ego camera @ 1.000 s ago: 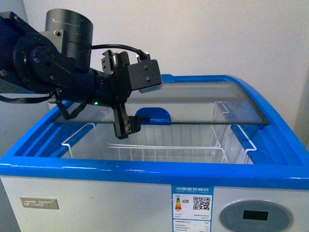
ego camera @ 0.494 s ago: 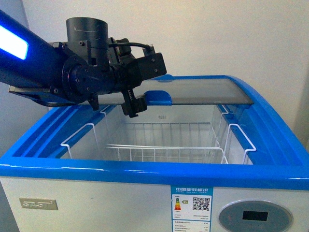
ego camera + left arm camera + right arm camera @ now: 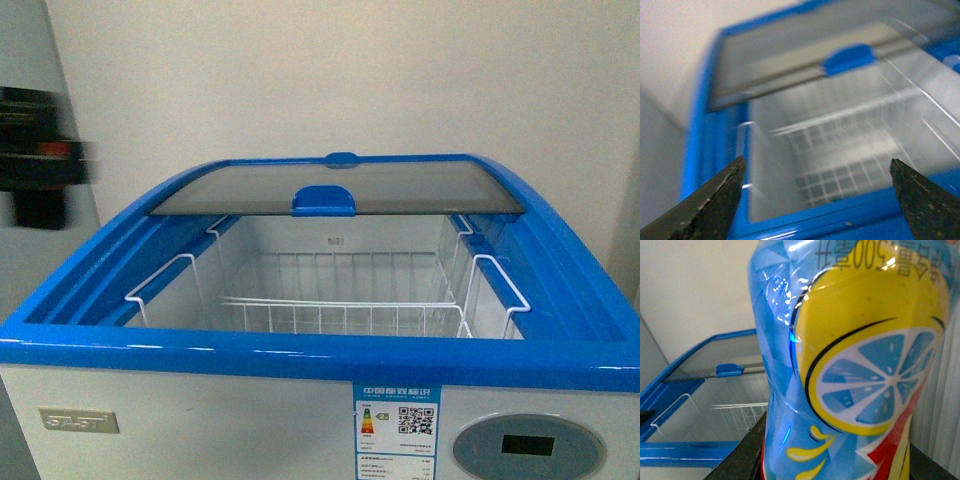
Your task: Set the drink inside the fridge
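The fridge (image 3: 300,350) is a white chest with a blue rim. Its glass lid (image 3: 400,185) is slid to the back, so the white wire baskets (image 3: 340,300) lie uncovered. My left gripper (image 3: 817,170) hangs open above the fridge's near rim (image 3: 715,140) with nothing between its dark fingers (image 3: 715,205); the left wrist view is blurred. In the front view only a blurred dark part of the left arm (image 3: 40,165) shows, at the far left. My right gripper (image 3: 835,460) is shut on the drink (image 3: 850,365), a bottle with a blue label and a yellow citrus slice. It is held off to the side of the fridge (image 3: 690,450).
A blue handle (image 3: 323,200) sits on the lid's front edge. A plain pale wall stands behind the fridge. A control panel (image 3: 530,447) and an energy sticker (image 3: 397,420) are on the white front face.
The glass lid slid back a second ago and has stayed there. My left arm has pulled away from the lid handle to the far left edge of the front view.
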Available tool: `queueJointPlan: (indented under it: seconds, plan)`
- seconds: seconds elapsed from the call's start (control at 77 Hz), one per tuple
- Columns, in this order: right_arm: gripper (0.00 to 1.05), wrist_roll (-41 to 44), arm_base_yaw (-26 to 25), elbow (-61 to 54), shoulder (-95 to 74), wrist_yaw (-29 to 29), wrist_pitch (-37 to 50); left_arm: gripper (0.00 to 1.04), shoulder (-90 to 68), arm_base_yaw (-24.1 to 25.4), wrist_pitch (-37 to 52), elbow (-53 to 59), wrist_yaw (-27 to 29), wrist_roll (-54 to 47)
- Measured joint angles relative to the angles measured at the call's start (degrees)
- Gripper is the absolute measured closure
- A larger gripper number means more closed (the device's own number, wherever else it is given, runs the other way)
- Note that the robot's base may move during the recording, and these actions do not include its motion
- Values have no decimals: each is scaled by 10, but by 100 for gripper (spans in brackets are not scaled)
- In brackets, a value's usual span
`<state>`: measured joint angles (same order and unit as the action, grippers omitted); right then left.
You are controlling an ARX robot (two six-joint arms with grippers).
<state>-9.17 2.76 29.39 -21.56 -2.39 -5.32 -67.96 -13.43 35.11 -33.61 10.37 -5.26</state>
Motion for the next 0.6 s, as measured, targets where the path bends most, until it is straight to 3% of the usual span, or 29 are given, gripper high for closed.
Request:
queueJointPlan:
  seconds: [0.026, 0.039, 0.143, 0.221, 0.403, 0.597]
  plan:
    - [65, 12, -18, 23, -12, 33, -49, 39, 29, 14, 9, 33, 1, 7]
    - [65, 36, -39, 50, -30, 96, -109, 41, 43, 20, 12, 48, 2, 13]
    - [65, 143, -115, 139, -89, 294, -319, 59, 134, 46, 21, 153, -14, 36]
    - [65, 229, -115, 143, -124, 361, -364, 71, 154, 53, 21, 186, -31, 41]
    - [65, 386, -49, 214, -267, 329, -314, 103, 209, 74, 16, 233, -50, 48]
    - [65, 613, 27, 357, -475, 261, -365, 102, 262, 120, -7, 266, -100, 50]
